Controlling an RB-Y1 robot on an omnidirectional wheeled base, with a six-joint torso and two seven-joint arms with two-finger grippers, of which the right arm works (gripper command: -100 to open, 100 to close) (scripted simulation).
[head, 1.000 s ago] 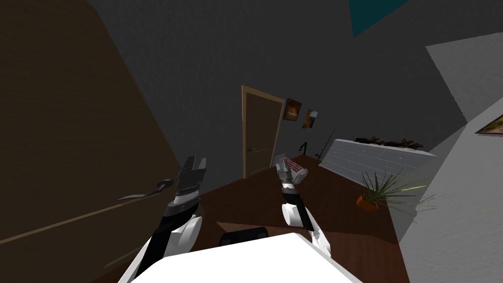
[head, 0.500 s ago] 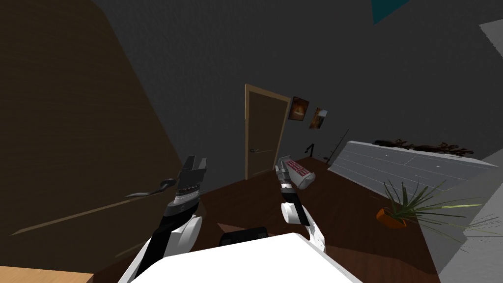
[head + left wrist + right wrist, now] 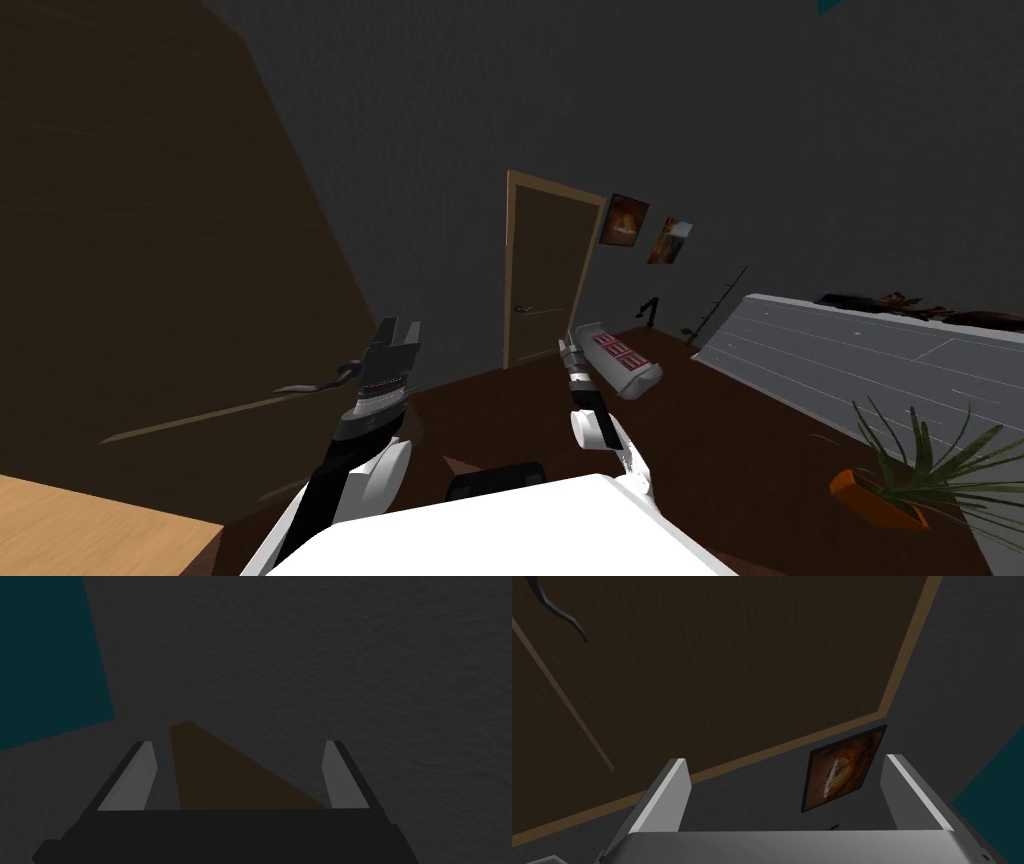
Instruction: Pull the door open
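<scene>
Nearby, the big dark brown door (image 3: 150, 250) stands at the robot's left, with a dark lever handle (image 3: 318, 380) jutting from its face. The left gripper (image 3: 398, 332) hangs just beside that handle, fingers spread and holding nothing. The right gripper (image 3: 567, 346), farther from the door, is spread too.

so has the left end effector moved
Yes, left with my own turn: the gap from the left end effector to the far door has widened, and the handle stays beside it.
</scene>
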